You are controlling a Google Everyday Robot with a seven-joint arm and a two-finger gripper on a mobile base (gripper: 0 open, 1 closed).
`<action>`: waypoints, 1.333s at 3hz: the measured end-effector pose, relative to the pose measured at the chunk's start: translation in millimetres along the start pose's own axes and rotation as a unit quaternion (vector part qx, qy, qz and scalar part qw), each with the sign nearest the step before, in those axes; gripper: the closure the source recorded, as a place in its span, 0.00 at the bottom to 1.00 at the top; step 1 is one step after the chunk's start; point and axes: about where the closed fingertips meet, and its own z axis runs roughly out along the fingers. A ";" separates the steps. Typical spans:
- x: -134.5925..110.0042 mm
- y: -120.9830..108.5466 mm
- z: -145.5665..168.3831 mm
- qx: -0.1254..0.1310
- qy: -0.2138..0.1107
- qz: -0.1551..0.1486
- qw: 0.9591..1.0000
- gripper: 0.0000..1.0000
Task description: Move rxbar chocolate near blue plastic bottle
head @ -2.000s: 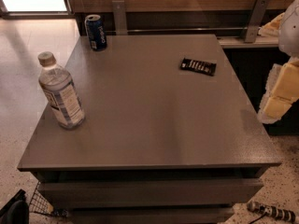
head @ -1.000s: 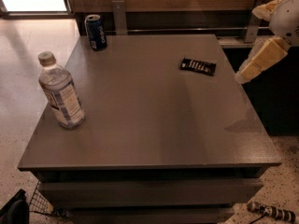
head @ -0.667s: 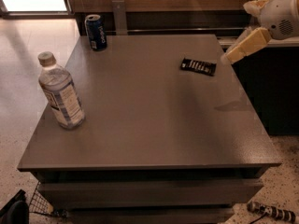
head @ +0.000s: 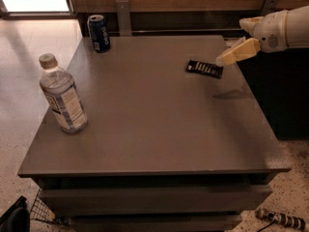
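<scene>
The rxbar chocolate (head: pixel 204 68), a flat black bar with white lettering, lies on the grey table (head: pixel 154 129) near its far right edge. The blue plastic bottle (head: pixel 63 96), clear with a pale cap and a white label, stands upright near the table's left edge, far from the bar. My gripper (head: pixel 231 42) comes in from the upper right and hovers just right of and above the bar, not touching it. Its cream fingers (head: pixel 237 53) stand apart and hold nothing.
A dark blue soda can (head: pixel 99 33) stands at the table's far left corner. A wooden wall with metal brackets (head: pixel 122 16) runs behind the table. A wire basket (head: pixel 43 211) and a cable (head: pixel 280 219) lie on the floor in front.
My gripper has come down from beside the table's right edge and moved left and back, and now hangs next to the bar. The bar, bottle and can have not moved.
</scene>
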 end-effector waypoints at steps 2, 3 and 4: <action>24.0 -14.0 20.7 -0.006 -0.012 0.029 0.999 0.00; 48.3 -24.0 37.2 -0.010 -0.015 0.056 0.998 0.00; 64.0 -30.0 47.3 -0.009 -0.012 0.076 0.997 0.00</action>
